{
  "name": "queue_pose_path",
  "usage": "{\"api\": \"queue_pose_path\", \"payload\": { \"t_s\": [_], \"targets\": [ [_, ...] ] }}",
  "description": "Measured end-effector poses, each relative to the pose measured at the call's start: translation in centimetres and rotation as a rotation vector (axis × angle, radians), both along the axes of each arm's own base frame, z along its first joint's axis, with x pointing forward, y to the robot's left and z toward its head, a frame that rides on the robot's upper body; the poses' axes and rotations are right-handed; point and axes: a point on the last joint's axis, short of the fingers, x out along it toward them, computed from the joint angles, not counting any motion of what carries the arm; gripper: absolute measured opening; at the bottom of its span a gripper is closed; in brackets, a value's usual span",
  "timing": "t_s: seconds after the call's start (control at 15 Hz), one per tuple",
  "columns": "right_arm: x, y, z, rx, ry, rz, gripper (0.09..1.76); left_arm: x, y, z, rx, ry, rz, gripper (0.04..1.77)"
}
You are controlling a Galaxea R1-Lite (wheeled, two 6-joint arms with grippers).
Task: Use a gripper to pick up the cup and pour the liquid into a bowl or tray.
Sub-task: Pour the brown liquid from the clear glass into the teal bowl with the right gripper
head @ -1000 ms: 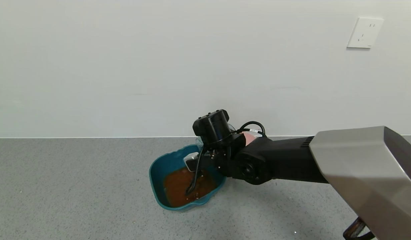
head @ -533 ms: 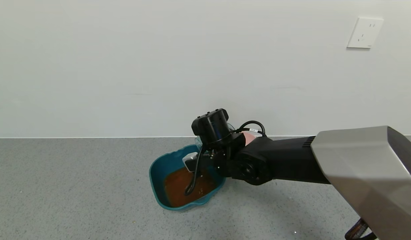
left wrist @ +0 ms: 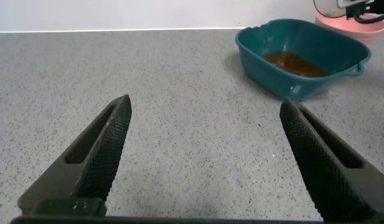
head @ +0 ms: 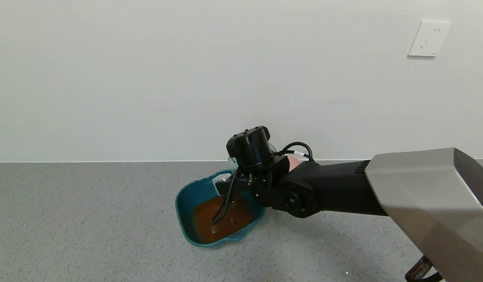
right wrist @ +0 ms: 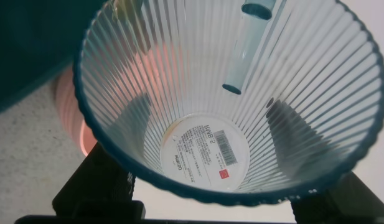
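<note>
My right gripper point(head: 249, 154) reaches over the far rim of the dark teal basin point(head: 183, 203) and is shut on the cup point(right wrist: 229, 106). The cup is a ribbed, translucent blue-grey tumbler, and only a sliver of it point(head: 232, 163) shows beside the wrist in the head view. The right wrist view looks into the cup: it is empty, with a label on its bottom and black fingers point(right wrist: 98, 186) on either side. Reddish-brown liquid point(head: 222, 217) lies in the basin. My left gripper point(left wrist: 205, 102) is open and empty, well above the table, far from the basin point(left wrist: 285, 84).
A pink bowl point(head: 292, 160) stands behind the right wrist, close to the basin; it also shows in the left wrist view point(left wrist: 356, 30). A black cable point(head: 222, 209) hangs from the wrist over the basin. The grey speckled table point(head: 89, 219) ends at the white wall.
My right wrist has risen slightly and turned a little with the cup. The hanging cable has swung a bit to the left over the basin.
</note>
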Motion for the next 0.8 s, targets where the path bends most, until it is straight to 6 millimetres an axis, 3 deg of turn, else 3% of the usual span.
{"api": "queue_pose_path", "payload": {
  "t_s": [0.4,0.8],
  "targets": [
    [-1.0,-0.6,1.1,0.308,0.036,-0.098,1.34,0.0,0.0,0.0,0.000,0.000,0.000,1.72],
    [-2.8,-2.4,2.4,0.689,0.105,-0.235,1.34,0.0,0.0,0.0,0.000,0.000,0.000,1.72]
  ]
}}
